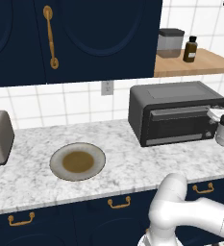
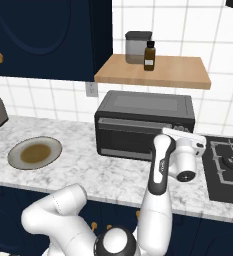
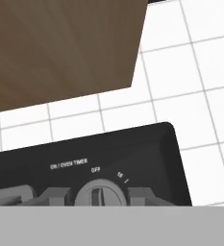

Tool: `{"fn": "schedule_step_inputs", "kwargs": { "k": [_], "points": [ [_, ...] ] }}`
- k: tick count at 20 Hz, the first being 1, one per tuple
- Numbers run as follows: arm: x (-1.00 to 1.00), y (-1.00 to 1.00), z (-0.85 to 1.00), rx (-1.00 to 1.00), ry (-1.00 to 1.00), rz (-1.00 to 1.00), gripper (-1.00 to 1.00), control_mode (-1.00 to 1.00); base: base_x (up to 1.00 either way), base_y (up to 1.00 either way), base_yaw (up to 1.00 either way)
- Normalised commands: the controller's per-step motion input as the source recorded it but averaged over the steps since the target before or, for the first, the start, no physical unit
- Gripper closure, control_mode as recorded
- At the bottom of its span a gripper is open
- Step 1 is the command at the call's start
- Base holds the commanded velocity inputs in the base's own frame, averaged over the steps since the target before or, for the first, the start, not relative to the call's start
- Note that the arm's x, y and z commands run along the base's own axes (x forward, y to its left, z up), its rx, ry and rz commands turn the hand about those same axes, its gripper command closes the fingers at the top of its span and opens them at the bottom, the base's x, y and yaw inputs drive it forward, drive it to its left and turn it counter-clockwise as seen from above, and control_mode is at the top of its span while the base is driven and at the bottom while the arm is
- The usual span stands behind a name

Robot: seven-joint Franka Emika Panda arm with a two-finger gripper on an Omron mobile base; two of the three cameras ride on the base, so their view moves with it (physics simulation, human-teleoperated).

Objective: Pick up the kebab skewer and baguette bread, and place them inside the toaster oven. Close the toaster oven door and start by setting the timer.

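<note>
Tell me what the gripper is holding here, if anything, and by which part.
It cannot be told. The gripper is at the toaster oven, its fingers either side of the timer knob, but contact isn't clear.

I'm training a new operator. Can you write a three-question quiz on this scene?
1. True or false: the oven door is shut.
2. What sits on the shelf by the canister? A) bottle B) mug C) bowl
3. Fill in: the timer knob points at ___.

Key: 1 true; 2 A, the bottle; 3 OFF.
</note>
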Motion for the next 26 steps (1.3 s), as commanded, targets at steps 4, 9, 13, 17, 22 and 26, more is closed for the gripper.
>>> {"fn": "schedule_step_inputs", "kwargs": {
  "k": [4,9,13,17,22,26],
  "points": [
    [0.13,0.07,-0.02,0.3,0.0,-0.07,1.0,-1.0,0.0,0.0,0.0],
    [0.02,0.0,-0.08,0.3,0.0,-0.02,1.0,-1.0,0.0,0.0,0.0],
    [0.0,0.0,-0.1,0.37,0.0,-0.01,1.0,-1.0,0.0,0.0,0.0],
    [0.0,0.0,-0.14,0.39,0.0,-0.03,1.0,-1.0,0.0,0.0,0.0],
    [0.0,-0.03,-0.23,0.38,0.0,-0.04,1.0,-1.0,0.0,0.0,0.0],
    [0.0,-0.14,-0.31,0.39,0.0,-0.01,1.0,-1.0,0.0,0.0,0.0]
  ]
}}
